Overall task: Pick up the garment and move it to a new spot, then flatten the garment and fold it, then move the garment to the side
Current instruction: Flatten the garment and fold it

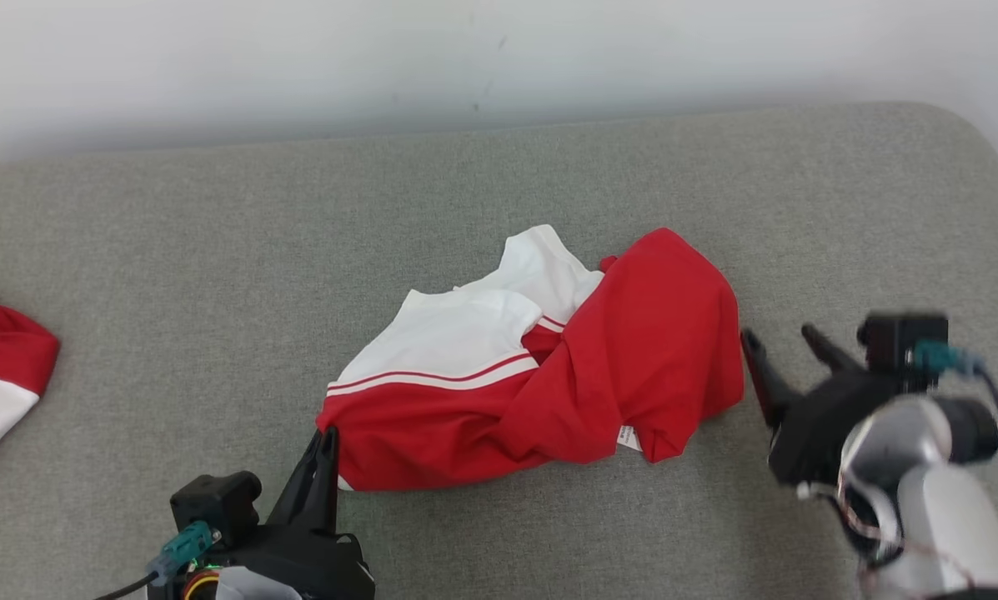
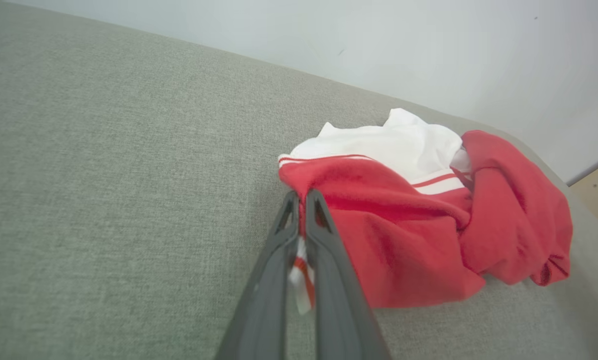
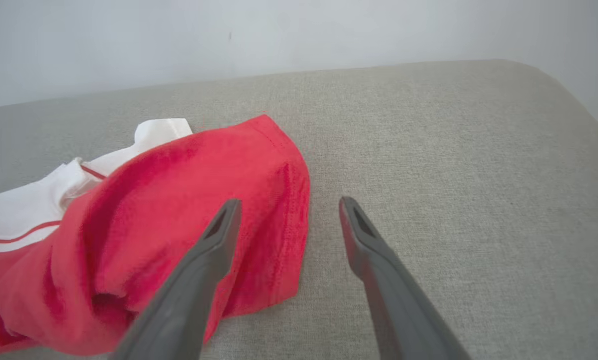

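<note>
My left claw (image 1: pixel 326 437) pinched the limp, light garment (image 1: pixel 632 358) at its seven-o'clock corner, my right claw (image 1: pixel 779 333) gaping wide by the three-o'clock hem, seemingly the best next hold

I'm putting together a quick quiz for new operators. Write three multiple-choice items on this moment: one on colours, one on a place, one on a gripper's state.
1. What colours is the garment in the middle?
A. red and white
B. blue and white
C. green and black

2. Where is the right gripper?
A. at the garment's left corner
B. far behind it, by the wall
C. at the garment's right edge

3. The left gripper is:
A. wide open
B. shut on the garment
C. shut, well clear of it

Answers:
1 A, red cloth with a white panel and stripes.
2 C, the right wrist view shows the red edge between its open fingers.
3 B, the left wrist view shows cloth pinched between its fingers.
</note>
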### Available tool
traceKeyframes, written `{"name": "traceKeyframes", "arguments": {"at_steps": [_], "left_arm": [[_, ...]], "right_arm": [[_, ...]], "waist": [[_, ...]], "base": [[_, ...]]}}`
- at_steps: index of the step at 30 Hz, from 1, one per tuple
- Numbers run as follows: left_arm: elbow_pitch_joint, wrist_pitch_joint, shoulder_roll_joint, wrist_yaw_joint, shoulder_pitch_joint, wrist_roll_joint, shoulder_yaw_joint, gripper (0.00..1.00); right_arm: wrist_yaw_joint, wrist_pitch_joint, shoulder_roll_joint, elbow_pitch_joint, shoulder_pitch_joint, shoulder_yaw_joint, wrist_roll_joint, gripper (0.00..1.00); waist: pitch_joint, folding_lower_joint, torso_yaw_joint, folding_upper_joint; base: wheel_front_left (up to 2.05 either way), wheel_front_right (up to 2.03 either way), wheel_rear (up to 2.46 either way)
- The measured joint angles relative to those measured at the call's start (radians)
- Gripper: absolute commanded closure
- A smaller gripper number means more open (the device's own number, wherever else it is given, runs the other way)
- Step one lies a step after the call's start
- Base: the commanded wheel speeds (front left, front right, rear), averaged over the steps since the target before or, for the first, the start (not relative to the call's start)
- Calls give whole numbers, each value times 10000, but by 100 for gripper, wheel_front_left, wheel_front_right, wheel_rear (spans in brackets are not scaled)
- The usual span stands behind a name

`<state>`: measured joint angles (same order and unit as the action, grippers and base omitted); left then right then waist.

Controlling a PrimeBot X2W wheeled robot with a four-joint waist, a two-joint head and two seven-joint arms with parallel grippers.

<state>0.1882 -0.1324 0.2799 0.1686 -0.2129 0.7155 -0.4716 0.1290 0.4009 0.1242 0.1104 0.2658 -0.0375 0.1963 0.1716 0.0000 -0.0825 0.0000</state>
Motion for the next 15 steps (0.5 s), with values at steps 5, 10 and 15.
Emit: {"name": "traceKeyframes", "arguments": {"at_steps": [5, 10, 15], "left_arm": [[-67, 6, 29, -23, -314, -67, -54, 100], [-157, 65, -2, -128, -656, -125, -171, 100], [-128, 69, -67, -192, -954, -213, -240, 100]], "right_arm": [[0, 1488, 267, 1290, 1995, -94, 280, 0], [0, 1948, 619, 2871, 3324, -98, 476, 0], [0, 1965, 788, 3939, 3913, 307, 629, 0]], "waist": [[376, 1, 46, 1], [839, 1, 251, 1], [1191, 2, 580, 1]], "base": [[0, 0, 0], [0, 0, 0], [0, 0, 0]]}}
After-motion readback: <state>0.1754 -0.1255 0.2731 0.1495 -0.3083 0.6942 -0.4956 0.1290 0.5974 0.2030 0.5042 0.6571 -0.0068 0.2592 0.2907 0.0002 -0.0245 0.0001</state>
